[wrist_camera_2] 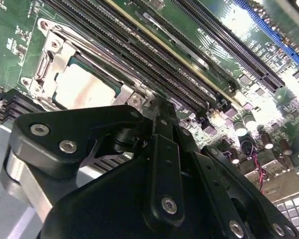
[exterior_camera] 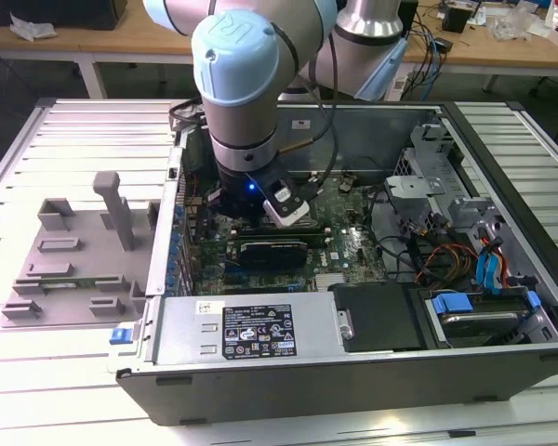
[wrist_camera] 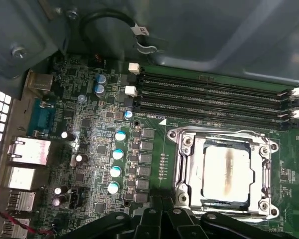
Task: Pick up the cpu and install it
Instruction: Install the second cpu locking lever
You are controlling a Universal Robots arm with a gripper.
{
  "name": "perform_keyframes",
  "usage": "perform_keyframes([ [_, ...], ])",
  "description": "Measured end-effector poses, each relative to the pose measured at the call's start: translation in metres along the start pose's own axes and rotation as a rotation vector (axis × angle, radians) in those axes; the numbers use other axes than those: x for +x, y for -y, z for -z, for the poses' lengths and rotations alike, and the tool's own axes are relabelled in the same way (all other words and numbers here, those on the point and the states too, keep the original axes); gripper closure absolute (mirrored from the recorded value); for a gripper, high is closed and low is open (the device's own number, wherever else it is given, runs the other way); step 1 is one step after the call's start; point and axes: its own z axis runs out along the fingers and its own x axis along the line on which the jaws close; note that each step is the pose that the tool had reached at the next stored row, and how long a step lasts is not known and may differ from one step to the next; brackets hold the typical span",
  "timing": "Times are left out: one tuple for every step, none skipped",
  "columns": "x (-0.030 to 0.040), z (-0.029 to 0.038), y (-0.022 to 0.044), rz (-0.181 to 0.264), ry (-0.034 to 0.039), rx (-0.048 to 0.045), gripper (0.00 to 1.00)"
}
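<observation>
The cpu (wrist_camera: pixel 225 172) (wrist_camera_2: pixel 84 84), a small square chip with a silvery top, lies flat inside the open metal socket frame (wrist_camera: pixel 183 164) (wrist_camera_2: pixel 50 55) on the green motherboard (wrist_camera: pixel 89 149) (exterior_camera: pixel 349 249). In both wrist views my gripper (wrist_camera: pixel 165 205) (wrist_camera_2: pixel 158 107) hangs just above the board beside the socket, its black fingers closed together with nothing between them and clear of the chip. In the exterior view the arm's wrist (exterior_camera: pixel 246 139) reaches down into the open computer case (exterior_camera: pixel 353 372).
Long black memory slots (wrist_camera: pixel 214 94) run beside the socket. A power supply (exterior_camera: pixel 251 325), a drive bay with blue tabs (exterior_camera: pixel 465 307) and loose cables (exterior_camera: pixel 428 251) fill the case's near side. A grey fixture (exterior_camera: pixel 74 251) stands on the table at the exterior view's left.
</observation>
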Motion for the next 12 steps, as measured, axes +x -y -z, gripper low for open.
perform_keyframes([
  [-0.0003, 0.0039, -0.0008, 0.0, 0.0004, -0.0002, 0.89],
  [-0.0007, 0.0081, -0.0016, 0.0, 0.0002, -0.0002, 0.89],
  [-0.0011, 0.0124, -0.0024, 0.0, 0.0002, -0.0001, 0.89],
  [-0.0018, 0.0194, -0.0037, 0.0, 0.0001, 0.0, 0.89],
  [-0.0031, 0.033, -0.0062, 0.0, 0.0002, 0.0, 0.89],
  [-0.0035, 0.0374, -0.007, 0.0, 0.0001, 0.0002, 0.89],
  [-0.0038, 0.0406, -0.0076, 0.0, 0.0, 0.0005, 0.89],
  [-0.0041, 0.0426, -0.008, 0.0, 0.0001, 0.0009, 0.89],
  [-0.0042, 0.0428, -0.008, 0.0, 0.0002, 0.0009, 0.89],
  [-0.0042, 0.0428, -0.008, 0.0, 0.0002, 0.0008, 0.89],
  [-0.0041, 0.0429, -0.008, 0.0, 0.0002, 0.0006, 0.89],
  [-0.0054, 0.0429, -0.0079, 0.0, -0.0001, 0.0009, 0.89],
])
